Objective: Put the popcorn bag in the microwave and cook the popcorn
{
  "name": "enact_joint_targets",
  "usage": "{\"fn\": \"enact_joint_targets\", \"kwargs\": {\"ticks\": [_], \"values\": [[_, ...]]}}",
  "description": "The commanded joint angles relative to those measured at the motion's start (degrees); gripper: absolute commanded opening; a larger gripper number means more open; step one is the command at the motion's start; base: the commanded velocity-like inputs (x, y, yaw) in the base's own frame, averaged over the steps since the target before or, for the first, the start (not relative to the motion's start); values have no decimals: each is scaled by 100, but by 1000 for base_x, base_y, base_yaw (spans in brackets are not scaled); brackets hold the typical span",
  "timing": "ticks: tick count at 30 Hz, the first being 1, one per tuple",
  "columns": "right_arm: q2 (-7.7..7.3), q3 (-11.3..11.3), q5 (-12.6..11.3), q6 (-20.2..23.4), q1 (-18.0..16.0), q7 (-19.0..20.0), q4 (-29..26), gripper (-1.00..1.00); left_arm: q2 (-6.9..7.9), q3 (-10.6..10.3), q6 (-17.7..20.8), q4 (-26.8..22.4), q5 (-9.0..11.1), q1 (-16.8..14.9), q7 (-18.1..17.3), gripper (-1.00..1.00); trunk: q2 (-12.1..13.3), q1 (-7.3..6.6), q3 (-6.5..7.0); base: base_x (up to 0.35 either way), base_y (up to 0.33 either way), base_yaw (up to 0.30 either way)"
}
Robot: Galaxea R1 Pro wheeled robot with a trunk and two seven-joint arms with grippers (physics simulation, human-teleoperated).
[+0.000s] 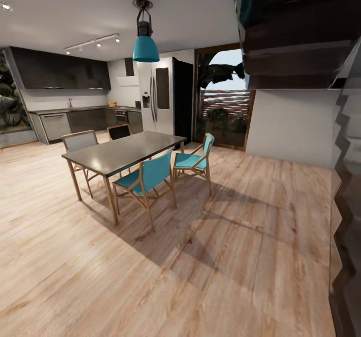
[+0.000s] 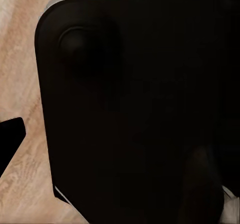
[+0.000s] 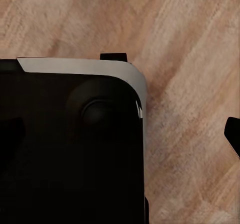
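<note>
The countertop (image 1: 75, 109) is a dark strip over grey cabinets at the far back left of the head view, across the room. A small yellowish-tan speck (image 1: 112, 104) sits on it, too small to name as the popcorn bag. The microwave cannot be made out at this distance. Both wrist views look down on my black, rounded base (image 2: 135, 109) (image 3: 70, 149) over the wooden floor. One dark fingertip (image 2: 11, 134) shows at the frame's edge in the left wrist view, and another fingertip (image 3: 233, 134) in the right wrist view; how the jaws stand is unclear.
A grey dining table (image 1: 125, 151) with teal chairs (image 1: 148, 177) (image 1: 195, 159) stands between me and the kitchen. A steel fridge (image 1: 160, 96) is behind it, a teal pendant lamp (image 1: 146, 46) above. Dark stairs (image 1: 301, 31) overhang at right. Wooden floor (image 1: 225, 257) stretches ahead.
</note>
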Motion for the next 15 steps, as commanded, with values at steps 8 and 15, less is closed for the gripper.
{"fn": "enact_joint_targets", "kwargs": {"ticks": [8,15], "values": [[1,-6,-3,-20,-2,2,3,100,309,4,19,9,0,-4,23,100,-3,0,-6,0,0,262],[-2,-9,-3,-20,-2,-9,3,100,632,646,4,17,15,-4,46,100,-3,0,-6,0,0,262]]}}
